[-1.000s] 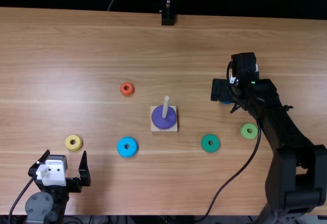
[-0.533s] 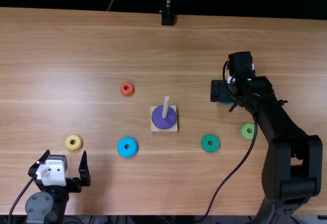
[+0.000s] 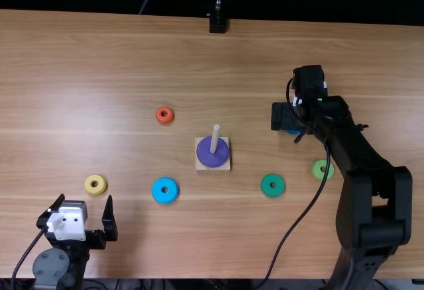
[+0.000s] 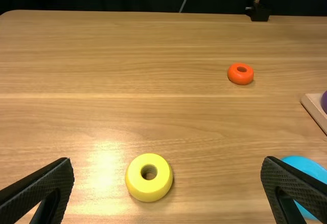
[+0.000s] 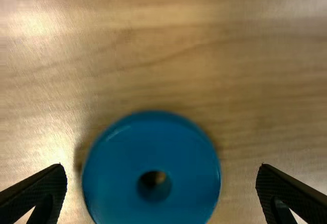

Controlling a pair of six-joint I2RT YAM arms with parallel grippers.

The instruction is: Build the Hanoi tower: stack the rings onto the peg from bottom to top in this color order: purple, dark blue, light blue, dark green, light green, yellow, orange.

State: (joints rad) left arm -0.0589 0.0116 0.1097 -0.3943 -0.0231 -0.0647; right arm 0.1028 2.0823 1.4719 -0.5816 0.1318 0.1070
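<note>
Currently, 1 ring on the peg, 6 on the table

At the near left, the left gripper (image 3: 85, 198) has its 2 fingers spread wide, with nothing between them. The light blue ring (image 3: 158, 191) lies flat between that gripper and the wooden base (image 3: 226, 166), and the dark green ring (image 3: 266, 185) lies to the right of the base. The yellow ring (image 3: 89, 187) is just beyond the left gripper's tips. Farther right is the light green ring (image 3: 317, 169), partly crossed by a black cable (image 3: 291, 227) as seen from above.

Near the middle, the purple ring (image 3: 206, 159) sits on the base around the upright peg (image 3: 215, 138). Farther off to the right, the right gripper (image 3: 285, 116) is over the dark blue ring (image 5: 120, 165), fingers wide, 1 on either side and apart from it. The orange ring (image 3: 164, 120) lies farthest, left of the peg.
</note>
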